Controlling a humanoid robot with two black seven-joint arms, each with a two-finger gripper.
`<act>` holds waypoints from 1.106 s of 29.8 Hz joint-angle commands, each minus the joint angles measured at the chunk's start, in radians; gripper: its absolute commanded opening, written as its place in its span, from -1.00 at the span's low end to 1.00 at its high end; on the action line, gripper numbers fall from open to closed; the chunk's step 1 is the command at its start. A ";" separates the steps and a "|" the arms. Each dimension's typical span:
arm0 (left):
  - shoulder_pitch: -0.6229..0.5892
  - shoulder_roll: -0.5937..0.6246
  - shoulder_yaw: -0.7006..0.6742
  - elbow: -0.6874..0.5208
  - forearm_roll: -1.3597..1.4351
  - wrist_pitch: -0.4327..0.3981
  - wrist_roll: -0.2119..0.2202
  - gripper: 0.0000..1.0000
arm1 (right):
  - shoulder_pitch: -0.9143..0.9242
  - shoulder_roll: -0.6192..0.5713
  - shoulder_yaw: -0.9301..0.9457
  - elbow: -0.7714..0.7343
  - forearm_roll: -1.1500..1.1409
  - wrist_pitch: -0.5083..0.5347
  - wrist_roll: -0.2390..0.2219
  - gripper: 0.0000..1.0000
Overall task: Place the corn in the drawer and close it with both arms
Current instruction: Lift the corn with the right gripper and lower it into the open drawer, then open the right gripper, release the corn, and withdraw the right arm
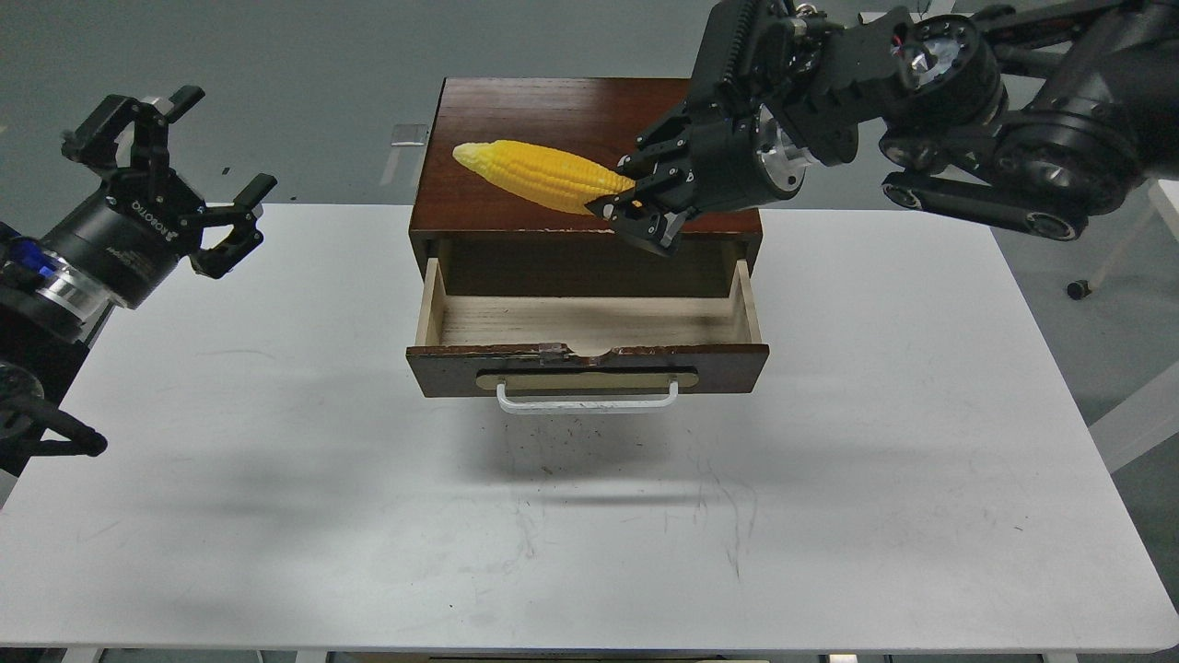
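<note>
The yellow corn (pixel 543 175) is held in the air by its thick end, its pointed tip to the left, over the front of the brown cabinet top (pixel 553 120). My right gripper (pixel 636 207) is shut on it and comes in from the upper right. The drawer (pixel 588 366) below it stands pulled open, with a pale wood interior that holds nothing and a white bar handle (pixel 588 401). My left gripper (pixel 175 166) is open and holds nothing, above the table's far left edge, well away from the cabinet.
The cabinet stands at the back middle of the white table (pixel 589 534). A chair's legs and casters (pixel 1073 290) show on the floor at the right, beyond the table.
</note>
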 commanded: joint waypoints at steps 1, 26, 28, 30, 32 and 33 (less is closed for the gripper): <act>0.000 0.004 0.000 -0.005 0.000 0.000 0.000 1.00 | -0.001 0.035 -0.038 0.002 -0.019 -0.029 0.000 -0.86; 0.003 0.009 0.000 -0.005 0.000 0.000 -0.002 1.00 | -0.069 0.101 -0.078 -0.008 -0.012 -0.046 0.000 0.53; 0.003 0.009 0.000 -0.005 0.000 0.000 -0.002 1.00 | -0.066 0.098 -0.073 -0.004 -0.005 -0.049 0.000 0.63; 0.003 0.009 0.000 -0.005 0.000 0.000 -0.002 1.00 | -0.064 0.093 -0.070 -0.001 -0.002 -0.049 0.000 0.71; 0.003 0.009 0.000 -0.005 0.000 0.000 0.000 1.00 | -0.058 0.081 -0.061 0.000 0.001 -0.051 0.000 0.75; 0.003 0.010 0.000 -0.005 0.000 0.000 -0.002 1.00 | -0.055 0.069 -0.050 0.000 0.007 -0.051 0.000 0.81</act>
